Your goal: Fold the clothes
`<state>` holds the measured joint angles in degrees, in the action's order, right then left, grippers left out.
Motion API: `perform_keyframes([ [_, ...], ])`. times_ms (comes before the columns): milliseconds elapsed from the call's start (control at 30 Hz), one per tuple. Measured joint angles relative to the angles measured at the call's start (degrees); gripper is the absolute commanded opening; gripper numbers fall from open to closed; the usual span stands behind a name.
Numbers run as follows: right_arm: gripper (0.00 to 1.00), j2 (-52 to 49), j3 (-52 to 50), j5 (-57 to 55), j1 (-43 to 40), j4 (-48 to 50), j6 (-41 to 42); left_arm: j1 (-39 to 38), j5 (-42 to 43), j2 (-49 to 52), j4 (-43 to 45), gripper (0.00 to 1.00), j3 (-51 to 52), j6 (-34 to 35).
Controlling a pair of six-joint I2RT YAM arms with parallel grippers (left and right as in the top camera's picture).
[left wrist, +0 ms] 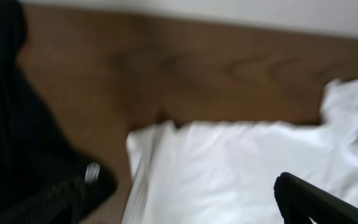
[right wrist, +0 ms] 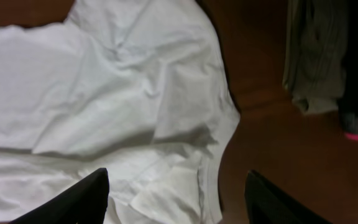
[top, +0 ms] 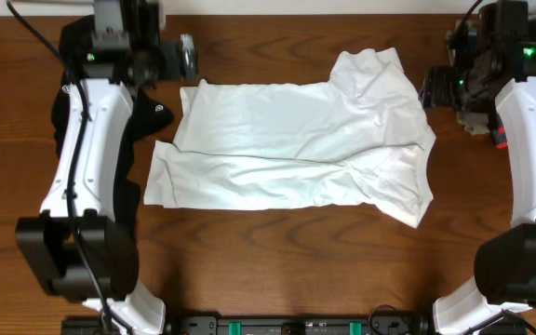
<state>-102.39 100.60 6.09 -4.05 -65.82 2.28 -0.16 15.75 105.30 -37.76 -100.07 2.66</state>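
Observation:
The white T-shirt (top: 296, 140) lies spread and creased across the middle of the wooden table, plain side up, with its lower edge folded over in a long band. No print shows. My left gripper (top: 182, 60) hovers open and empty over the shirt's far left corner. In the left wrist view the shirt (left wrist: 241, 168) lies between the open fingers (left wrist: 191, 202). My right gripper (top: 433, 90) hovers open and empty by the shirt's far right side. In the right wrist view the shirt's sleeve and hem (right wrist: 117, 93) lie under the open fingers (right wrist: 176, 199).
A black garment with a small white logo (top: 152, 112) lies left of the shirt, partly under my left arm, and also shows in the left wrist view (left wrist: 17, 124). Folded grey and coral-striped garments (top: 491, 130) sit at the right, also seen in the right wrist view (right wrist: 319, 62).

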Motion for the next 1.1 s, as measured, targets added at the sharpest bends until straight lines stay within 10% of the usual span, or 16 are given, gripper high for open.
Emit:
perform_keyframes([
  [433, 0.7, 0.0, 0.0, 0.57, 0.0, -1.05, -0.22, 0.09, -1.84, 19.17, -1.97, 0.97, -9.03, -1.01],
  [667, 0.7, 0.0, 0.0, 0.57, 0.0, -1.51, -0.26, 0.92, -5.16, 19.54, -3.76, 0.49, -8.76, -1.38],
  [1100, 0.69, 0.0, 0.0, 0.57, 0.0, -3.8, -0.26, 1.22, -5.86, 19.61, -0.11, 0.48, -2.38, -1.22],
])
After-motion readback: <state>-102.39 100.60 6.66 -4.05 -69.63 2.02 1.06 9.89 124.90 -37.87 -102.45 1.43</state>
